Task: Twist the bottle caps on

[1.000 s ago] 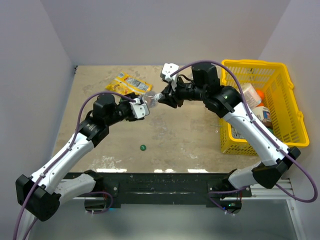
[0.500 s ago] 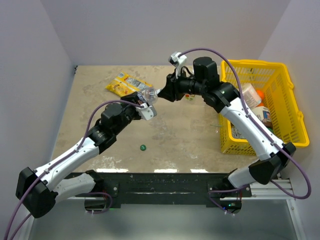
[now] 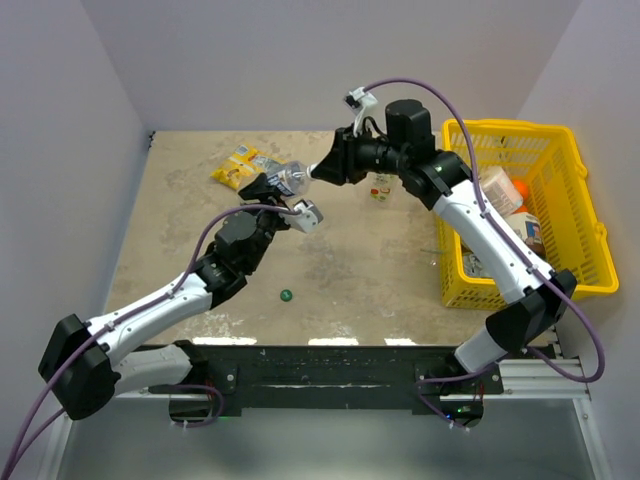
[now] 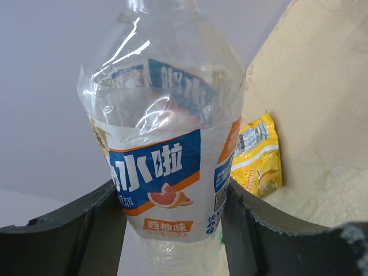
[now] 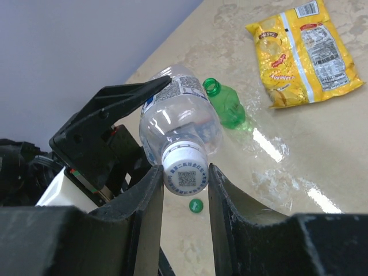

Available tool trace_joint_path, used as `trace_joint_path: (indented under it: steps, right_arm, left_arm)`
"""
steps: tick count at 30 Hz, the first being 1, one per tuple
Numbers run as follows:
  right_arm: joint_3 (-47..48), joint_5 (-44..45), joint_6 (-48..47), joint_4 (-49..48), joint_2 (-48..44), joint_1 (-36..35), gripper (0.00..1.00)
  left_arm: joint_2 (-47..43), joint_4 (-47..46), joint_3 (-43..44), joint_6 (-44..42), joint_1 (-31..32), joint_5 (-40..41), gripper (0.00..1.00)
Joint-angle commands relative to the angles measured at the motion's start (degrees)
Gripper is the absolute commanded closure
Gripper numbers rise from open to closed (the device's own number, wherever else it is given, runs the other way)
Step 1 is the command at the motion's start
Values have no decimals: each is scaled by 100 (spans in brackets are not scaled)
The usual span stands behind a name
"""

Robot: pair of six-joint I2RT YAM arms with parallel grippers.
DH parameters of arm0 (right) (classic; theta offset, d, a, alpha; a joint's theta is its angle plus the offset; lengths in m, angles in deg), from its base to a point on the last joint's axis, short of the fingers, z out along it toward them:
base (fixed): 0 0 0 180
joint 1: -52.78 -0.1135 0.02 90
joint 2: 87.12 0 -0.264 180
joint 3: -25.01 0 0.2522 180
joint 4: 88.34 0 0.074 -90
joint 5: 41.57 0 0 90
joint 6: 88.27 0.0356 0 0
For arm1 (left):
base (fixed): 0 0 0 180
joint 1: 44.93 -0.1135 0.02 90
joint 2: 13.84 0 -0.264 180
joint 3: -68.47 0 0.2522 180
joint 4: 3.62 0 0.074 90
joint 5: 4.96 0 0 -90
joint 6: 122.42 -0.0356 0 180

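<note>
My left gripper (image 3: 283, 192) is shut on a clear bottle (image 3: 291, 179) with a blue and orange label and holds it tilted above the table; the label fills the left wrist view (image 4: 164, 167). My right gripper (image 3: 322, 172) is shut on the white cap (image 5: 185, 168), which sits on that bottle's neck. A green bottle (image 5: 225, 104) with an open neck stands on the table behind. A dark green cap (image 3: 286, 295) lies alone on the table, and it also shows in the right wrist view (image 5: 196, 204). The third bottle and cap are not clearly seen.
A yellow snack packet (image 3: 236, 168) lies at the back left, just behind the held bottle. A yellow basket (image 3: 575, 215) with bulky containers stands at the right. A small labelled object (image 3: 380, 189) sits under the right arm.
Both grippers have moved toward the back with the bottle between them, the left arm reaching further out. The right wrist has turned. The green cap has not moved.
</note>
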Motion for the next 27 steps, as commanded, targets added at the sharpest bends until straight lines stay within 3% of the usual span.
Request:
trace_joint_path:
  steps: [1,6,7,10,15,21,24,27]
  right_arm:
    - [189,-80,361,-285,408,-84,91]
    - [102,-246,309,-390,365,-14,86]
    - [75,-308,204,-408,365,-14,71]
    - [285,-264,-86,-233,277,82,47]
    - [900,-475,-350,57,-12,478,20]
    - [1306,-721,-544,155,-250,549,14]
    - [850,-327,-964,146,-566,566,14]
    - [-133,314,-2025,198,-1067,566,16]
  left_arm:
    - [168,-1583,393,-580,356,-28,100]
    - [64,-1041,471,15,329,105,100]
    - [29,-899,489,174,321,104,100]
    - [19,-73,647,903,163,8,100]
    - [-60,1034,656,1616,-75,-790,100]
    - [-112,1265,402,2056,-93,-1450,100]
    - [-147,1378,366,2486,-145,-1381,100]
    - [-384,1746,384,3162,-452,-1705,100]
